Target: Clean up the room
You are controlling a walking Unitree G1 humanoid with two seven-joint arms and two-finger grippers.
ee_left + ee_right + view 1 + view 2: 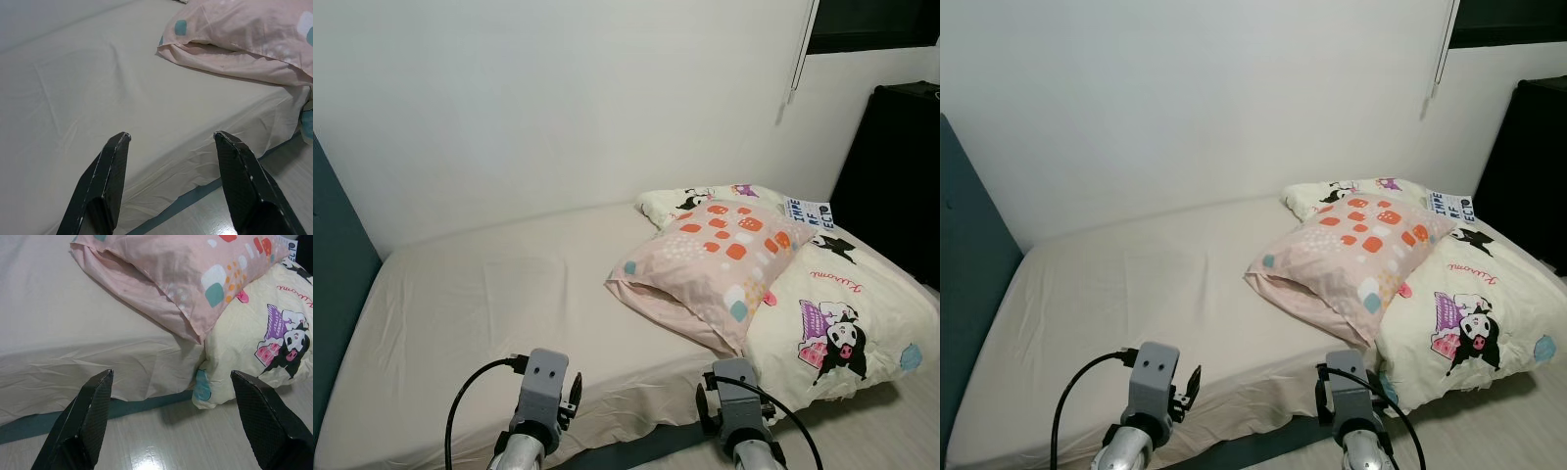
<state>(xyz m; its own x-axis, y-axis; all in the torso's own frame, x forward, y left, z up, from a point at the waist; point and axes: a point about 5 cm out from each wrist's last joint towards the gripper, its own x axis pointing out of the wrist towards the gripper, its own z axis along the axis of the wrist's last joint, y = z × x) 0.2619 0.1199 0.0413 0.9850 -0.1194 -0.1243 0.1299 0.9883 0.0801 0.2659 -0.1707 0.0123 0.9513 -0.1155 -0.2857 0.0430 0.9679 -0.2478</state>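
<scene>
Pillow [713, 262] pink, orange-blotched, lying tilted atop cartoon-print quilt [842, 313].

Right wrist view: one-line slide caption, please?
Open right hand above the bed edge, facing pink pillow on cartoon-print duvet.

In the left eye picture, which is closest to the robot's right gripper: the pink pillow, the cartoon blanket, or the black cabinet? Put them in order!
From the right gripper:
1. Cartoon blanket, just ahead, hanging over the bed's edge.
2. Pink pillow, farther up the bed.
3. Black cabinet, against the far right wall.
</scene>
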